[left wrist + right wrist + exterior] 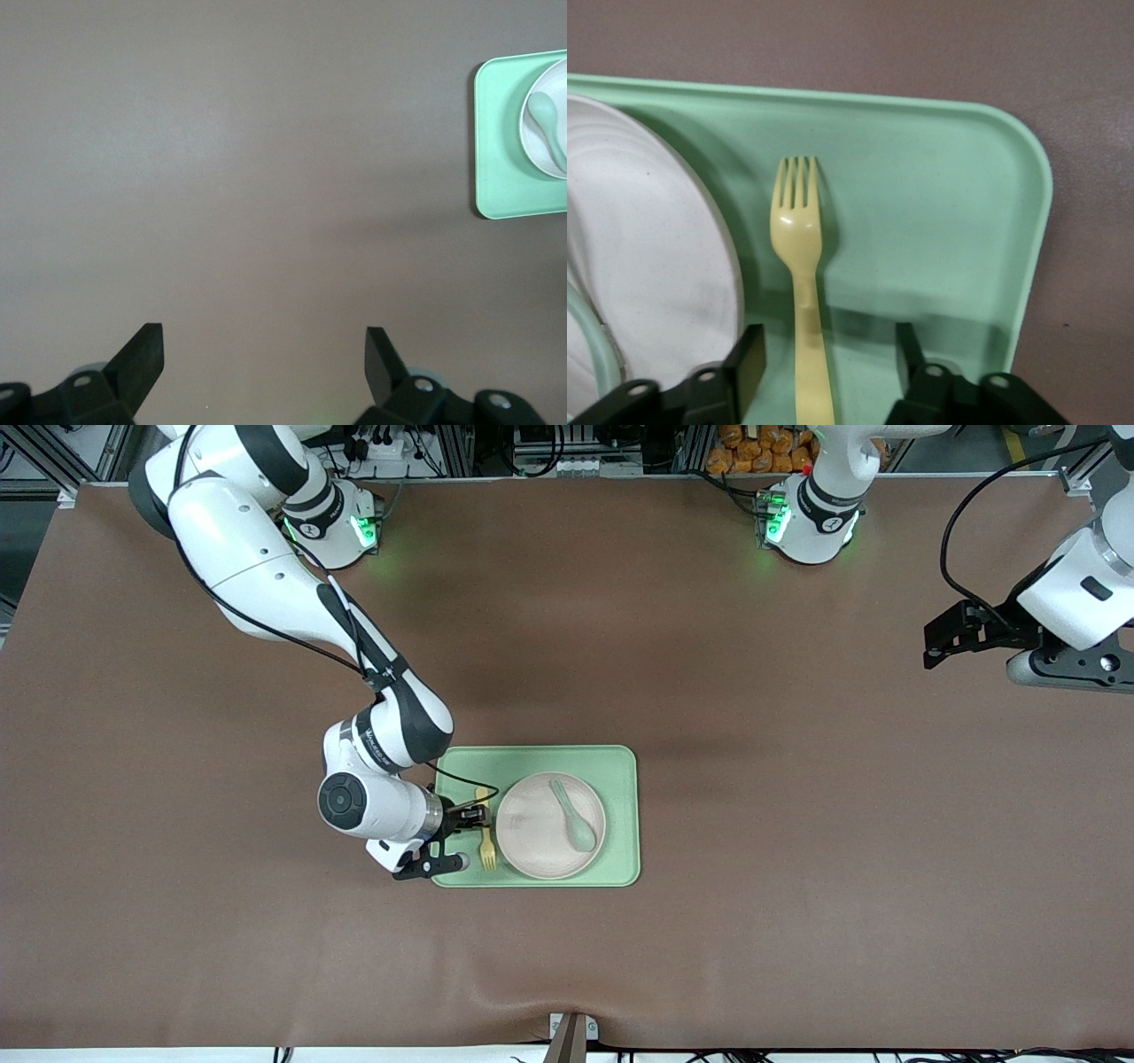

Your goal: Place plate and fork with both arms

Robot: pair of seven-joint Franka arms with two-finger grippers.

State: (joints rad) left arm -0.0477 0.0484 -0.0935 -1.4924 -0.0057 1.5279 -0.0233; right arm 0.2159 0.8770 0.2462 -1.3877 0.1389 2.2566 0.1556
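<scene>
The pale plate (pixel 530 834) lies on the light green tray (pixel 620 779), with a grey-green spoon (pixel 574 817) resting in it. Beside the plate, toward the right arm's end of the tray, lies the yellow fork (pixel 486 843). My right gripper (pixel 474 815) hangs low over the fork's handle. In the right wrist view the fork (pixel 799 257) lies flat on the tray (pixel 921 204) next to the plate (pixel 647 248), and the right gripper (pixel 828 354) is open with a gap on each side of the handle. My left gripper (pixel 930 645) waits open and empty at the left arm's end of the table.
The left wrist view shows the left gripper (pixel 264 350) over bare brown table, with the tray (pixel 505 186), plate (pixel 537 140) and spoon (pixel 547 119) off at one edge. Brown table surface surrounds the tray on all sides.
</scene>
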